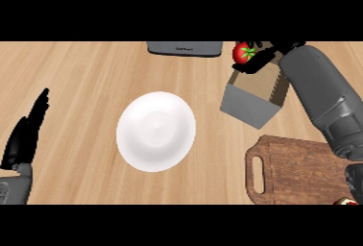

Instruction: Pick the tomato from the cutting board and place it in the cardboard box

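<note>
A red tomato (243, 52) with a green stem sits in my right hand (264, 56), whose black fingers curl round it just above the far end of the cardboard box (249, 105). The box lies tilted at the right, grey outside and brown inside; my right forearm crosses over its right side. The brown wooden cutting board (297, 170) with a handle slot lies at the lower right with no tomato on it. My left hand (25, 132) rests open at the left edge, fingers pointing up.
A white plate (156, 130) lies in the middle of the wooden counter. A dark grey device (186, 48) sits at the far edge, left of the tomato. A small red and white object (349, 202) shows at the lower right corner.
</note>
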`<act>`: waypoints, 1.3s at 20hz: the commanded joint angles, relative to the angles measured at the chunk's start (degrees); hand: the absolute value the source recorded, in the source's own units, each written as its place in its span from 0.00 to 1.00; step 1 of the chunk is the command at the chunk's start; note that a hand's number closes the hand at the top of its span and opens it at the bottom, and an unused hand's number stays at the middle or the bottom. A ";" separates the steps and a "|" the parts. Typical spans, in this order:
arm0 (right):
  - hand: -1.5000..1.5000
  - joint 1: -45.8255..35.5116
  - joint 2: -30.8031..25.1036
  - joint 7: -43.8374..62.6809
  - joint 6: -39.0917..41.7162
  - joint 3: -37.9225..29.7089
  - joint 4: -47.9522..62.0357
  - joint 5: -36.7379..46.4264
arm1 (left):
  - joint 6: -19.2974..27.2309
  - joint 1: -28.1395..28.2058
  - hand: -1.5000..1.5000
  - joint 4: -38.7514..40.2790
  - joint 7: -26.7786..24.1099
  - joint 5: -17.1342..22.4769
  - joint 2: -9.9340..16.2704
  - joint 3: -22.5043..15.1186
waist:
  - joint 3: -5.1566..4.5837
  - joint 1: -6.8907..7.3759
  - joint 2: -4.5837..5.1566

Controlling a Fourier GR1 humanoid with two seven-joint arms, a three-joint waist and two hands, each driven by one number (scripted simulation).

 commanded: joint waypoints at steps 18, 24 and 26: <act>0.00 1.60 -1.64 -5.38 2.86 -13.93 1.61 -13.45 | 0.78 -1.33 0.50 0.29 0.77 -1.56 -1.07 -0.41 | 0.12 0.29 0.35; 0.00 1.02 -8.34 -5.69 10.37 -18.59 2.27 -18.13 | 1.77 -1.61 0.50 1.44 -0.34 -2.24 -2.40 -0.89 | 0.14 0.47 0.66; 0.00 3.29 -10.94 -6.30 12.80 -18.35 2.93 -17.83 | 0.49 -3.07 0.50 2.57 0.25 -0.99 -0.16 1.28 | 0.14 0.25 0.71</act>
